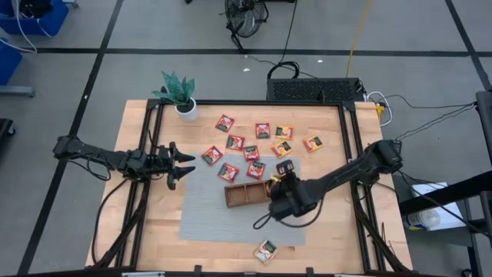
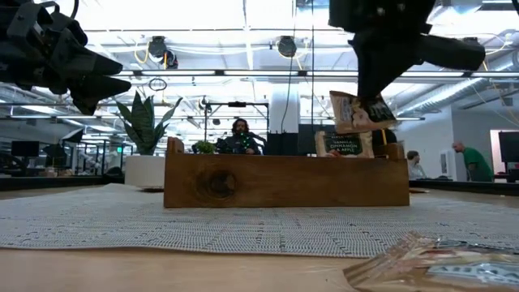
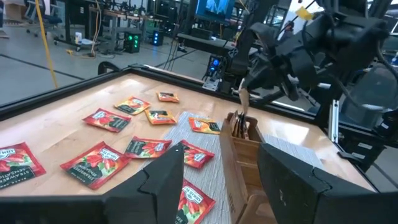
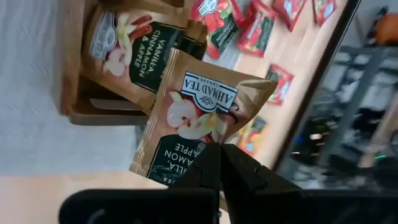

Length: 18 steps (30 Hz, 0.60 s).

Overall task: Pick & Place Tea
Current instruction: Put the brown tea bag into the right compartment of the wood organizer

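right fingers (image 4: 219,152) pinching brown tea sachet (image 4: 202,115) above tray (image 1: 244,195), left fingers (image 1: 183,163) open

Pale wooden surface (image 1: 154,231), black-framed. Directly on it: one grey woven rectangular mat (image 1: 201,219) at centre; one white pot with green leafy plant (image 1: 184,104) at a far corner; several red and orange-yellow flat square tea sachets (image 1: 224,122) scattered beyond the mat; one single sachet (image 1: 265,251) near the front edge.
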Tool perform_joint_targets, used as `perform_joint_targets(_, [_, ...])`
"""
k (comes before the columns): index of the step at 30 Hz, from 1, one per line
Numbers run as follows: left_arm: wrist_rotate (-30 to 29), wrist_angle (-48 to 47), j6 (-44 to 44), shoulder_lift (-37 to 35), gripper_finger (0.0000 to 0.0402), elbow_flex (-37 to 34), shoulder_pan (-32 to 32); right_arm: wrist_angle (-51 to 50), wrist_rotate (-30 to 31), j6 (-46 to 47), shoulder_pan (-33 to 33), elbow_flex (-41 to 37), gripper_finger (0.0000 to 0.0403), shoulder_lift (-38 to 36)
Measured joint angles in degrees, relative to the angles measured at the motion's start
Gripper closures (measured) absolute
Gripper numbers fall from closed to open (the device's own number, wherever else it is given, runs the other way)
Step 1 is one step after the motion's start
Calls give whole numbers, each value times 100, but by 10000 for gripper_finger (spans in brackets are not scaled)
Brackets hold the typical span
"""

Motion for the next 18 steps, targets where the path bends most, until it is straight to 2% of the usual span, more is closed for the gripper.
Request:
perform_joint_targets(5, [0, 0, 0, -1, 197, 0, 0, -129, 0, -94, 144, 498, 403, 442])
perform_joint_targets(9, [0, -2, 0, 0, 197, 0, 0, -1, 49, 134, 193, 627, 403, 490])
perform_joint_targets(15, [0, 0, 0, 0, 197, 0, -2, 114, 237, 2415, 244, 521, 403, 442])
perform_joint_targets(18, [0, -2, 1, 0, 197, 0, -2, 480, 898, 3144, 483, 94, 403, 442])
